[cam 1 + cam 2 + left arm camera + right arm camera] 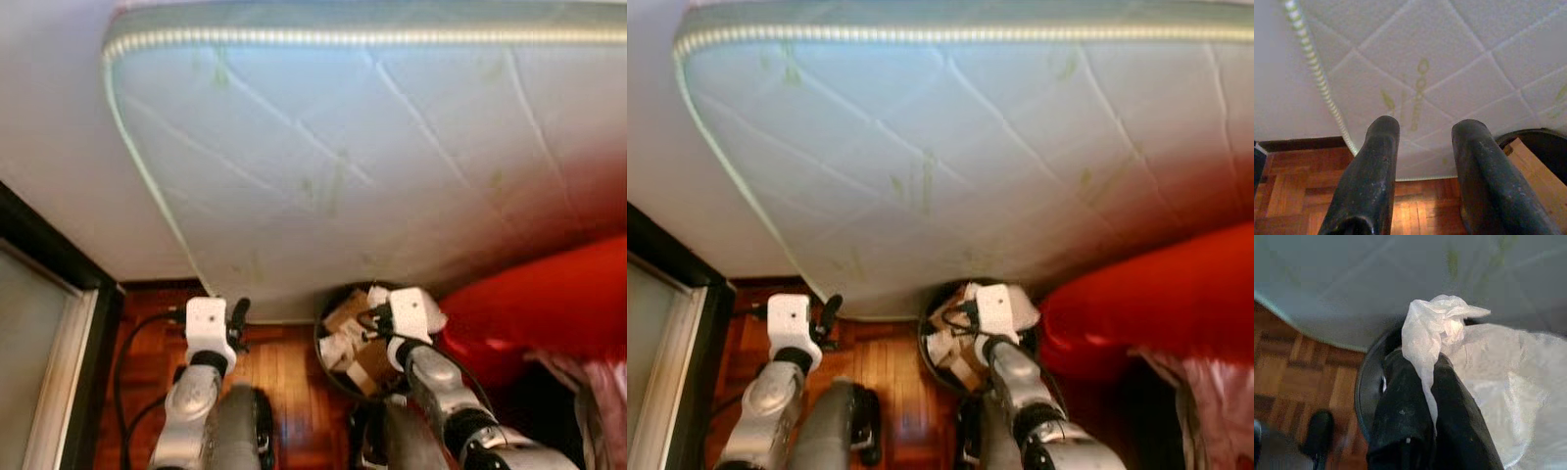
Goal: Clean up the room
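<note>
Disposal step in hand, by the look of it. Right gripper (1431, 363) clamped on a crumpled wad of thin white plastic (1436, 325), wad pinched between the two black fingers and standing proud of the tips. Held just above the round black waste bin (324, 354) at lower centre of the left eye view — bin already holding cardboard scraps (349, 318) and pale wrapping. In the right wrist view, more translucent white plastic at right of frame, beside the bin rim; whether liner or loose rubbish, cannot tell.

Next move, as a judgement: part the fingers over the bin mouth and let the wad fall. Light, clingy film — may hang on a finger rather than drop; a small lowering into the opening first would help.

Left gripper (1422, 147) idle at lower left of the head view, fingers apart and holding nothing, over parquet floor (1298, 171).

Surroundings: large white quilted mattress (343, 147) across the upper frame, its lower edge overhanging the bin's far side. Red fabric mass (549, 304) at right, close against the bin. Dark door frame (49, 255) at left. Black cable (137, 338) from the left gripper looping beside the left arm — snag risk.
</note>
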Tool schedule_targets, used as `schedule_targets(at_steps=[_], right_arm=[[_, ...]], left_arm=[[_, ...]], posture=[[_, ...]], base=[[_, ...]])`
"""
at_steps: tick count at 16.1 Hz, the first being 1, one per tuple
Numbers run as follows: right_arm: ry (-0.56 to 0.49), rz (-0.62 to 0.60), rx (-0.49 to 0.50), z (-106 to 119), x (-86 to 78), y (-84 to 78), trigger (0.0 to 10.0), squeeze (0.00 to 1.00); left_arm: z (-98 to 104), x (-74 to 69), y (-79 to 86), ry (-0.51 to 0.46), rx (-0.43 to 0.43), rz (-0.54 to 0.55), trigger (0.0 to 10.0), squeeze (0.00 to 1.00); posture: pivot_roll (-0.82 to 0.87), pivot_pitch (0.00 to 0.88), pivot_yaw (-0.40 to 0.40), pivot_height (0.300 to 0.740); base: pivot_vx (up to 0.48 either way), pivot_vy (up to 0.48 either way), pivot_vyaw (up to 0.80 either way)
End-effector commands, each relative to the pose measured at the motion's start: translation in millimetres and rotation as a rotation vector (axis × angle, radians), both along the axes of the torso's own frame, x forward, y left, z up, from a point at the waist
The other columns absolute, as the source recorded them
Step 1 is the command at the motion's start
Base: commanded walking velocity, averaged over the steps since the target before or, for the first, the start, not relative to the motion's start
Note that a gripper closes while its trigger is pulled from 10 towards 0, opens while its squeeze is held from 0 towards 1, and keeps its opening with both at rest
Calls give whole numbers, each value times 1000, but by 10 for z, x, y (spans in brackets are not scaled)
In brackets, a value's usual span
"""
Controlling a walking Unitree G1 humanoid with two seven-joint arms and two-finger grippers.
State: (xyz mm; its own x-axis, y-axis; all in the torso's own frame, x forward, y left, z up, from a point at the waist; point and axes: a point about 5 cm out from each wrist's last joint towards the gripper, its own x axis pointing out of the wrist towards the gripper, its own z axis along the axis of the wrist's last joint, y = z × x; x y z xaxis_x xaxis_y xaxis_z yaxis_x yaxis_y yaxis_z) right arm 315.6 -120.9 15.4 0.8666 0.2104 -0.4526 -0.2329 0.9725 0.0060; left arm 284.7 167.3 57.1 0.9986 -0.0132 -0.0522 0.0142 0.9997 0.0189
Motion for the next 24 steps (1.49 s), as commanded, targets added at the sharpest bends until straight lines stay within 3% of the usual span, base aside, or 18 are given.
schedule_targets(at_steps=[1, 5, 7, 9, 10, 24], right_arm=[[76, -2, -29, -133, -104, -36, 10000, 0], [111, -8, -57, -141, -96, -38, 10000, 0], [122, -19, -80, -148, -96, -46, 10000, 90], [127, -26, -96, -157, -101, -60, 10000, 945], [128, -38, -104, -158, -101, -72, 10000, 1000], [134, -34, -109, -144, -84, -42, 10000, 1000]], left_arm=[[-70, -56, -15, 37, -10, 1, 10000, 0], [-63, -75, -20, 43, -8, 0, 10000, 0], [-63, -85, -11, 47, -7, 5, 10000, 0], [-62, -92, -18, 50, -8, 7, 10000, 0], [-62, -95, -20, 52, -8, 7, 10000, 0], [-61, -119, -20, 64, -4, 12, 10000, 0]], posture=[[127, 331, -65, 637], [139, 336, -63, 637], [141, 336, -64, 637], [145, 338, -67, 637], [145, 338, -67, 637], [153, 346, -69, 637]], base=[[0, 0, 0], [0, 0, 0], [0, 0, 0], [0, 0, 0], [0, 0, 0], [0, 0, 0]])
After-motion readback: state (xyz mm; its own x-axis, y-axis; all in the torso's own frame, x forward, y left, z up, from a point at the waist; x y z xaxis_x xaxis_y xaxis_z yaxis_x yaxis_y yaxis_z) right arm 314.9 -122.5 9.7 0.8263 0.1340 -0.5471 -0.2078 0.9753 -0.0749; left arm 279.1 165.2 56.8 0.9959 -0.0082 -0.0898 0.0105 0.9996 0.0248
